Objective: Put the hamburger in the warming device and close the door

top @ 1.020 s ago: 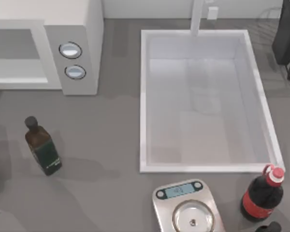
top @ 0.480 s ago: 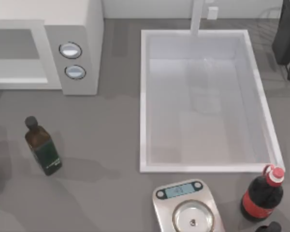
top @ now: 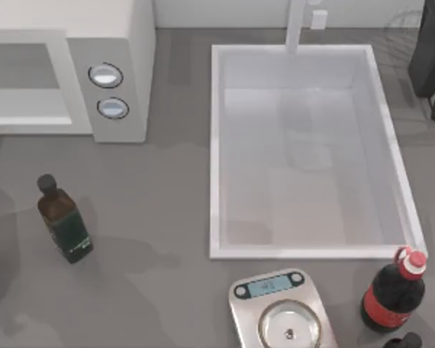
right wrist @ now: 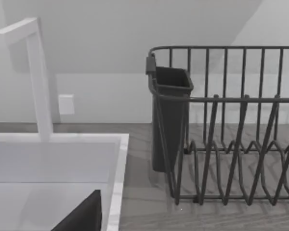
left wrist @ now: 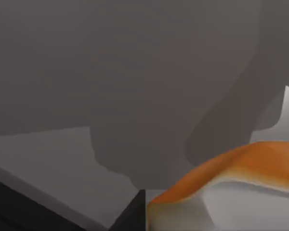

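Left wrist view: hamburger (left wrist: 241, 168) very close to the camera, orange-brown crust above a paler underside, over plain grey table (left wrist: 111, 62) surface with a broad shadow. Dark part of left gripper (left wrist: 130, 217) just beside the bun. Cannot tell whether clenched on it or released. Cannot tell contact between bun and table either. Cannot place the bun against the table edges.

Top view: warming device (top: 123, 43) at far left corner of the table, cavity visible through the front, two round knobs on its grey panel facing the near edge. Green bottle (top: 65, 221) upright near the left edge, well apart from the warming device. White sink (top: 214, 145) right of centre, faucet (top: 296, 25) at its far rim. Scale (top: 283, 312) at the near edge, just in front of the sink. Red-capped cola bottle (top: 393, 290) toward the near right corner.

Right wrist view: dark part of right gripper (right wrist: 84, 217) over the sink's far right corner, state impossible to tell. Black wire dish rack (right wrist: 231, 125) with cutlery cup (right wrist: 169, 120) beside the sink, at the far right corner of the table.
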### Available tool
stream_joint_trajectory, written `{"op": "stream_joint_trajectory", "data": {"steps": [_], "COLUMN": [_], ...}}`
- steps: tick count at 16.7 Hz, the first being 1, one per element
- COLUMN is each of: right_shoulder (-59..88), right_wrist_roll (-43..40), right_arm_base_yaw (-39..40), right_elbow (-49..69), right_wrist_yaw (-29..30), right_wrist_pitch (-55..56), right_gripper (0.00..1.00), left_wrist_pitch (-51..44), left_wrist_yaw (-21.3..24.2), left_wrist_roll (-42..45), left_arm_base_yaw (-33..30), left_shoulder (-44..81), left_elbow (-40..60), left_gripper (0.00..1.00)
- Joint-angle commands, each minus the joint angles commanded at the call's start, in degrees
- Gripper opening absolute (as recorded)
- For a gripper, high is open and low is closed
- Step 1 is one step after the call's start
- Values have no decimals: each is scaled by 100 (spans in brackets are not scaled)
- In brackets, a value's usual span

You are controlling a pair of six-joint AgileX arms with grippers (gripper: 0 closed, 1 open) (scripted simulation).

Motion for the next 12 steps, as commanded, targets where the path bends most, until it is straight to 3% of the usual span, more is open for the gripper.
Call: {"op": "stream_joint_trajectory", "data": {"steps": [5, 12], "right_shoulder": [0, 0], "right_wrist_roll": [0, 0], "right_arm_base_yaw": [0, 0], "right_elbow": [0, 0], "right_wrist_yaw": [0, 0], "right_wrist_pitch": [0, 0], "right_gripper": [100, 100], "left_wrist_pitch": [-1059, -1084], "left_wrist_yaw": [14, 14], "left_wrist_roll": [-22, -42], "left_arm_base_yaw": [-16, -44], "left_shoulder": [-418, -426], "left_elbow": [639, 668], "left_gripper": [0, 0]}}
